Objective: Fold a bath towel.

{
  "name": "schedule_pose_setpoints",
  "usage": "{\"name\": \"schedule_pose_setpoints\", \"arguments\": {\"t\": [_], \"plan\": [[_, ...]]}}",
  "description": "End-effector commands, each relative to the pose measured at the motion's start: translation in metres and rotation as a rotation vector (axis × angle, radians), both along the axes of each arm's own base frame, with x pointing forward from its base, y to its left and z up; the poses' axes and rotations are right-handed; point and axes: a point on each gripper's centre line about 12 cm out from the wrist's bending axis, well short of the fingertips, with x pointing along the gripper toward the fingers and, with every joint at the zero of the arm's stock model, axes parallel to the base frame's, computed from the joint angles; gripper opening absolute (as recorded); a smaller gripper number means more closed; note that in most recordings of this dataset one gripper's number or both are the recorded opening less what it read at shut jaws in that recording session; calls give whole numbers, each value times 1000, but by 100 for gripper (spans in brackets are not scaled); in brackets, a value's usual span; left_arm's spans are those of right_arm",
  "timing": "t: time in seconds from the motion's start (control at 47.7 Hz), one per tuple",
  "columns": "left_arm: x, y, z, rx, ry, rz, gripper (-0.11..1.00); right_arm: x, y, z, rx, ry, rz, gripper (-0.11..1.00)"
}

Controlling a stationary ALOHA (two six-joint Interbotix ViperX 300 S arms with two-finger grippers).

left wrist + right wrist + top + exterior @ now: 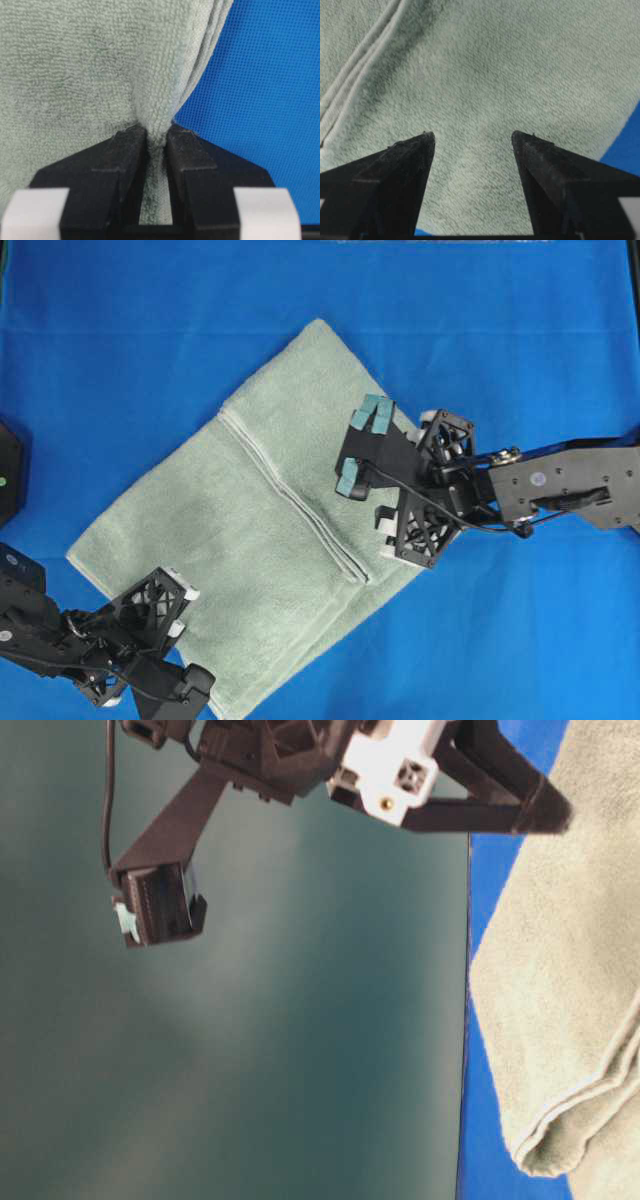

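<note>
1. Towel [270, 530]: sage green, folded, lying diagonally on blue bench [120, 340]; hemmed edges stacked in a ridge across the middle.
2. Left claw [156, 145]: fingers together, clamped on a pinched fold of towel at its lower-left edge; blue bench showing to the right of the pinch.
3. Right claw [472, 137]: fingers spread wide, gripping nothing, poised over the towel's right portion, hem ridge off to its left.
4. Black object [10, 475]: at bench's left edge, apart from the towel.
</note>
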Motion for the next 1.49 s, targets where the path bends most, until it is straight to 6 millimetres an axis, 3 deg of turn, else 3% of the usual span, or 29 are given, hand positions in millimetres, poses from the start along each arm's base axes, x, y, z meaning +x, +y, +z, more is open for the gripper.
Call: {"name": "schedule_pose_setpoints", "arguments": {"t": [0.0,0.21,0.294,0.399,0.671,0.755,0.839,1.028,1.343,1.385,1.469], "plan": [[6,0,29,-7,-37,10,9,-4,0,15,7,-44,-2,64],[17,27,81,132,5,-36,9,-28,-4,15,7,-37,-4,64],[33,47,103,168,6,-50,9,-43,-6,13,6,-28,-6,64],[69,84,130,216,-35,-88,9,-64,-10,13,8,-27,-10,64],[173,187,144,372,-79,-303,9,-112,-18,18,25,-75,-26,64],[200,212,138,360,-113,-289,9,-120,-19,19,29,-89,-28,64],[214,229,126,345,-124,-254,9,-124,-21,20,29,-96,-35,64],[225,239,94,338,-111,-248,9,-125,-24,20,-5,-100,-23,64],[230,237,94,327,-186,-247,10,-123,-26,22,-33,-113,-7,64],[232,237,95,325,-206,-244,14,-123,-25,22,-33,-113,-5,64],[236,236,98,320,-258,-229,38,-123,-26,23,-32,-118,-7,64]]}}
